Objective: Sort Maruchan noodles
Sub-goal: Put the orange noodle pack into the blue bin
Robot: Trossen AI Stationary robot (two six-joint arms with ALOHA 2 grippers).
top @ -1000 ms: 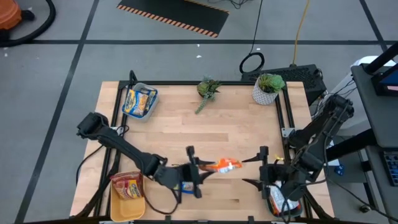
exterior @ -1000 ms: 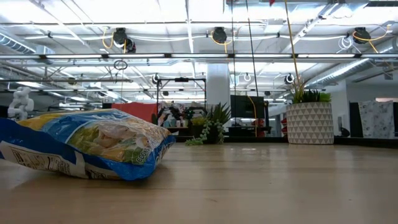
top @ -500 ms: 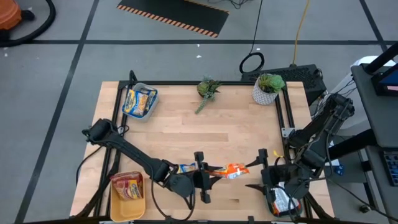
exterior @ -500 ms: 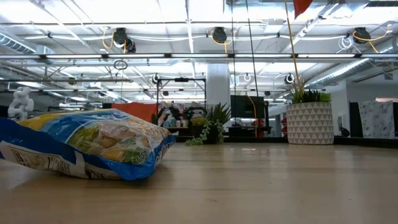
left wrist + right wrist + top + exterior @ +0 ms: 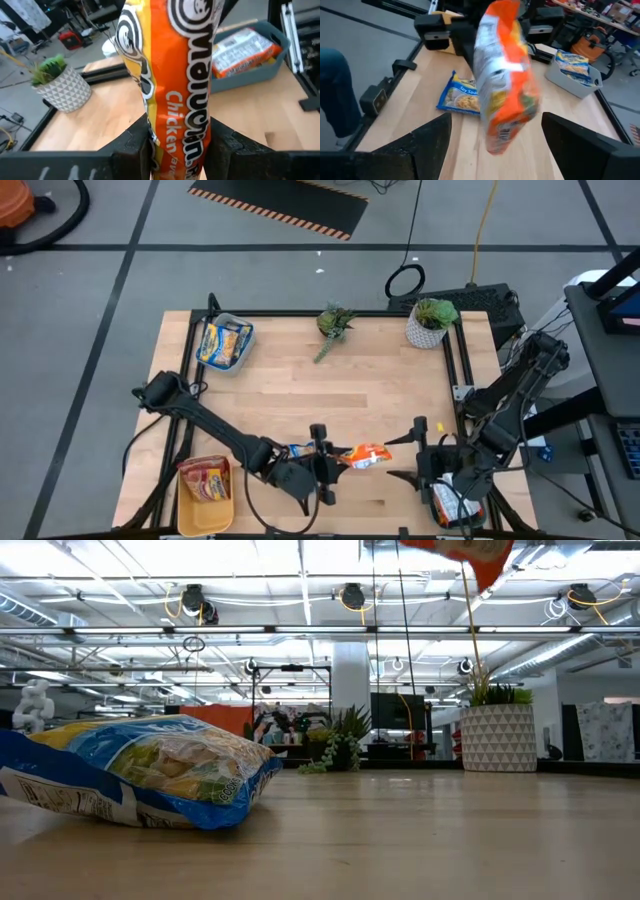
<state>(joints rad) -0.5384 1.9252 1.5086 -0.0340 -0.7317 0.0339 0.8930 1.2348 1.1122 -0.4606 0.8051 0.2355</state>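
My left gripper is shut on an orange Maruchan noodles packet and holds it in the air above the table's near middle. The packet's lower edge shows at the top of the low view. My right gripper stands open just to the packet's right. Its fingers are spread wide and touch nothing. The packet hangs in front of them. A blue-and-yellow packet lies flat on the table below my left gripper. My left gripper pinches the orange packet between its two fingers at the end nearest the wrist. The fingers come from the table's left, slanting a little downward, along the packet's length. The packet sticks out past them toward my right gripper, clear of the table.
A grey bin with blue-and-yellow packets stands at the far left. A yellow bin with red-and-yellow packets stands at the near left. A bin with white-and-red packets sits at the near right under my right arm. Two potted plants stand along the far edge.
My left gripper has carried the orange packet toward the table's right edge and a little down, closer to my open right gripper. The packet's lower edge has come into the top of the low view. The blue-and-yellow packet has stayed where it was.
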